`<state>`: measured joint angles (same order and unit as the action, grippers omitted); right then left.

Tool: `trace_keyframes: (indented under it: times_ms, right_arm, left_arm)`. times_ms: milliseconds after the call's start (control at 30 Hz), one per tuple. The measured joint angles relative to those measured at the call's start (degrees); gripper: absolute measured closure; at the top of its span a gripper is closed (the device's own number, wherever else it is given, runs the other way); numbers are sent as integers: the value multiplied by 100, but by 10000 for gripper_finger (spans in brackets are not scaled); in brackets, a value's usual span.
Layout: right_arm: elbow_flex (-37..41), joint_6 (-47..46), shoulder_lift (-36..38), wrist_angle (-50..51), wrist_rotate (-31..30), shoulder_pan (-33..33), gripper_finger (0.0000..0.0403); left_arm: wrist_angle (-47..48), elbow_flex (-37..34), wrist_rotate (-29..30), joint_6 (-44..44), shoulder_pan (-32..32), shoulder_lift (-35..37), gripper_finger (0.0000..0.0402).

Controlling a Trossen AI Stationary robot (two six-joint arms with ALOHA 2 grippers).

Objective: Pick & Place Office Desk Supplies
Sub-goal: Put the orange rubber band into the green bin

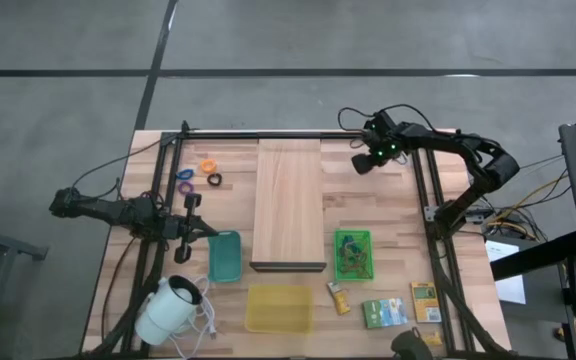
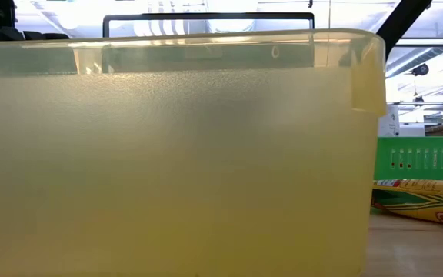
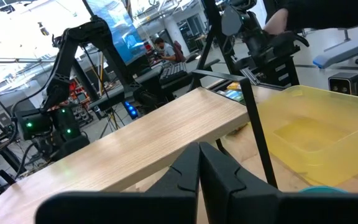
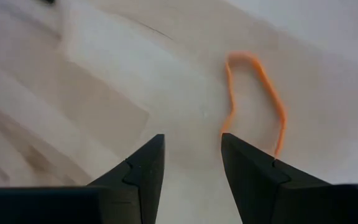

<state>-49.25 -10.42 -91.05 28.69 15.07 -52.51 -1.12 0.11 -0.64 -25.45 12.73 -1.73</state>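
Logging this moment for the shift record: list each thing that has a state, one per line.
Left hand: shut, empty, by the teal tray.
Right hand: open, over an orange band, not gripping it.
Green bin: holds items.
Yellow bin: empty.
Teal tray: empty.
Board: raised above the table on black metal legs.

You won't find legible text here. The small yellow-green printed packets point(image 1: 426, 301) on the wooden bench point(image 1: 388, 215) carry markings, but they're too small to read.
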Motion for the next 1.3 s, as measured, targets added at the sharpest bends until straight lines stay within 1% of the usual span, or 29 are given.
trace_keyframes:
  times_ms: [67, 167, 233, 300, 367, 467, 533, 600, 767, 933, 1067, 1300]
  right_arm:
    - [-90, 520, 3, 61, 0, 0, 254]
    - [-257, 829, 3, 111, -4, 0, 264]
    - [-391, 1229, 5, 107, -34, 0, 270]
    - [-504, 1738, 5, 106, -320, 0, 276]
    - [-601, 1992, 5, 227, -691, 14, 280]
    - [-727, 2055, 5, 719, -1124, 13, 282]
    - [-763, 2057, 7, 1030, -1205, 11, 279]
    - [-745, 2055, 7, 1189, -1204, 13, 275]
    - [-629, 1967, -92, 1194, -1157, 55, 265]
    - [-615, 1964, -528, 1136, -930, 73, 259]
    - [-692, 1990, -856, 1138, -906, 90, 257]
    - [-871, 1990, -1106, 1230, -907, 87, 264]
  left_arm:
    - [1, -1, 0, 0, 0, 1, 390]
    - [1, -2, 0, -1, 0, 0, 390]
    - [0, -1, 0, 0, 4, -1, 390]
    - [1, -2, 0, 0, 4, 0, 390]
    - [-1, -2, 0, -2, 4, -1, 390]
    - [0, -1, 0, -1, 4, -1, 390]
    - [-1, -2, 0, 0, 4, 1, 390]
    - [1, -2, 0, -2, 4, 0, 390]
    - [0, 1, 0, -1, 4, 1, 390]
    - [-1, 1, 0, -2, 4, 1, 390]
    - [0, -1, 0, -2, 4, 0, 390]
    - [-1, -1, 0, -1, 2, 1, 390]
